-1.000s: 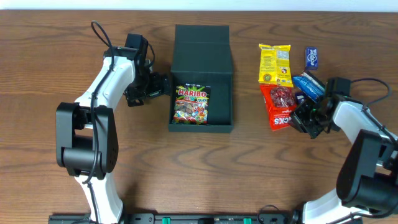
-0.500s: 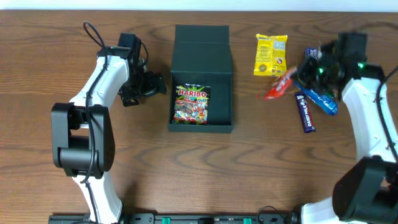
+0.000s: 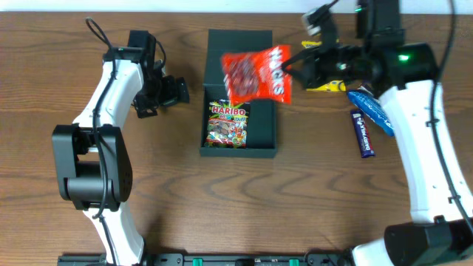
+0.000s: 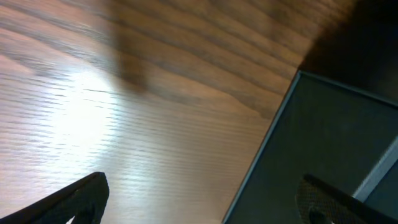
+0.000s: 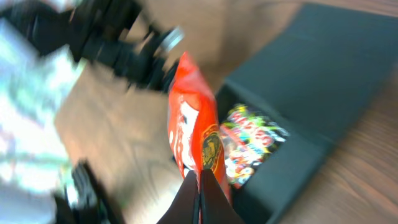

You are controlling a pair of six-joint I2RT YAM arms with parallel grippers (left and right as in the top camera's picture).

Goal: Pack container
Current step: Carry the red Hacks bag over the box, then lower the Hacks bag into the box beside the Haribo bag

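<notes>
Right end effector [image 3: 297, 68] is pinching a red snack packet [image 3: 255, 74] above the open dark green box [image 3: 238, 153] mid-worktop [image 3: 170, 199], with a gummy bag [image 3: 227, 124] inside. Left end effector [image 3: 171, 90] hangs spread just left of the box.

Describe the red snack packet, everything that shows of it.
The red packet is a glossy, crinkled plastic bag with white lettering, blurred in the overhead view. The right claw pinches one edge, so it hangs in the air above the open container, slightly tilted. Nothing else touches it.
</notes>
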